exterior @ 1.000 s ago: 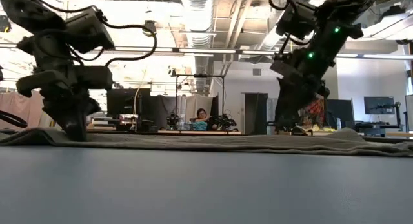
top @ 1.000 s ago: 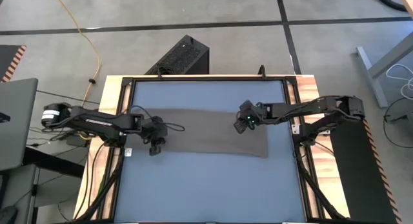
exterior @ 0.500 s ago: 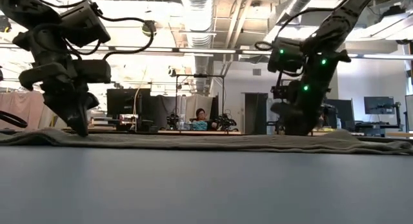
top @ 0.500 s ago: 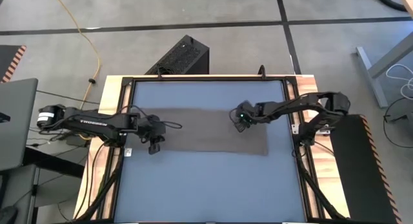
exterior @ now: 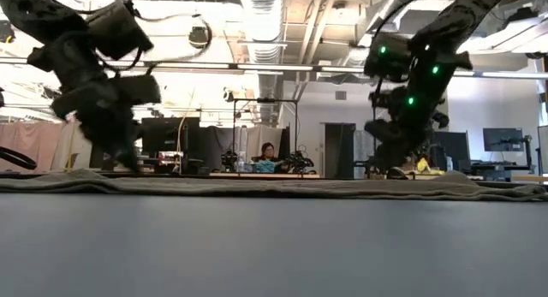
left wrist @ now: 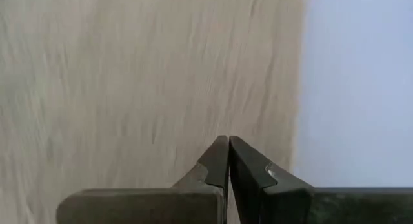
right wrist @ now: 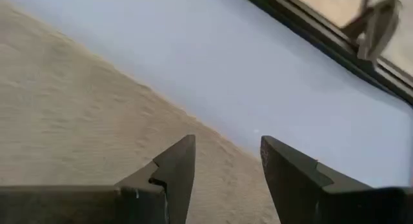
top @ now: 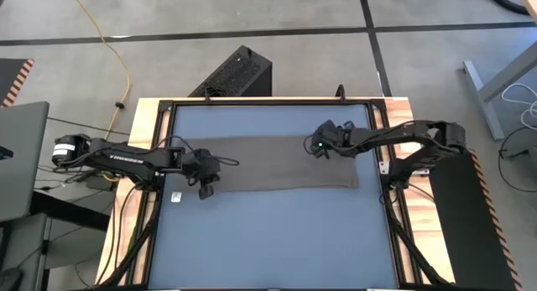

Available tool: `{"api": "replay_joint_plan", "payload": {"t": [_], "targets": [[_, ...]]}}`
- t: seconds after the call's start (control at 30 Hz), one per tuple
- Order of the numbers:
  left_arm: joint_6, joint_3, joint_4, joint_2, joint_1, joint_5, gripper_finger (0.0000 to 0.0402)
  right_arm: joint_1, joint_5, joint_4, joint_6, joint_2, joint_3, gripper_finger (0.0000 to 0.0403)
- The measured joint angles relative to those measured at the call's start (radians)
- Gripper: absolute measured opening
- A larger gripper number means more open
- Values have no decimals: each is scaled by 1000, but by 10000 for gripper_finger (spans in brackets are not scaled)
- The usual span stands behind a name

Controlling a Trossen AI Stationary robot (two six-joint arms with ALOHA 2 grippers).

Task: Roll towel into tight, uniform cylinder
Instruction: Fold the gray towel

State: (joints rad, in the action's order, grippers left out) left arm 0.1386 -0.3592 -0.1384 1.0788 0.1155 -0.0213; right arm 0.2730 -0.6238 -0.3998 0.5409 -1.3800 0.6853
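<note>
The taupe towel (top: pixel 268 165) lies flat as a long strip across the middle of the blue-grey tabletop (top: pixel 268 241), with a small white tag (top: pixel 176 196) at its near left corner. My left gripper (top: pixel 206 191) is shut and slants down over the towel's near edge at its left end; its wrist view shows the shut tips (left wrist: pixel 228 141) above the cloth (left wrist: pixel 129 88). My right gripper (top: pixel 320 150) is open and slants down over the towel's far edge toward its right end, its two fingers (right wrist: pixel 177 166) above the cloth (right wrist: pixel 77 108) beside bare table. My left gripper's shut tips point down at the towel's near left part (left wrist: pixel 213 130); whether they touch the cloth, I cannot tell. My right gripper's open fingers stand over the towel's far edge (right wrist: pixel 213 143); whether they touch it, I cannot tell.
A black frame (top: pixel 386 174) borders the table. A black box (top: pixel 235 73) stands on the floor past the far edge, and a laptop (top: pixel 21 157) sits off to the left. Bare tabletop lies near and far of the towel. A person (exterior: pixel 267 156) sits far back in the room.
My right gripper has moved toward the table's far edge, staying open, and has turned about. The towel's right end has shifted a little toward the far and right edges, so the strip lies straighter across the table.
</note>
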Motion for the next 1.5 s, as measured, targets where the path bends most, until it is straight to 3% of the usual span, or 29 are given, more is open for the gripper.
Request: {"api": "replay_joint_plan", "payload": {"t": [0.17,0.37,0.63,0.8,0.9,1.03,1.17,1.3,1.5], "targets": [[-56,0,154,-6,52,-52,0,-32,228,-109,6,69,0,202],[-141,0,300,56,187,-76,0,-73,240,-202,92,63,-8,202],[-149,-89,610,358,368,-292,0,-79,218,-140,191,32,-101,202],[-173,-234,577,559,387,-310,0,-74,110,-149,210,35,-127,202],[-193,-306,495,641,396,-269,0,-74,31,-157,178,35,-128,202],[-224,-357,402,679,405,-149,0,-74,-112,-168,68,35,-128,202],[-225,-356,387,668,409,-106,0,-62,-228,-195,1,35,-110,202],[-224,-353,370,635,410,-78,0,-39,-210,-257,-27,35,-51,202],[-255,-354,324,564,411,-83,0,-60,-68,-375,-48,35,34,202]]}}
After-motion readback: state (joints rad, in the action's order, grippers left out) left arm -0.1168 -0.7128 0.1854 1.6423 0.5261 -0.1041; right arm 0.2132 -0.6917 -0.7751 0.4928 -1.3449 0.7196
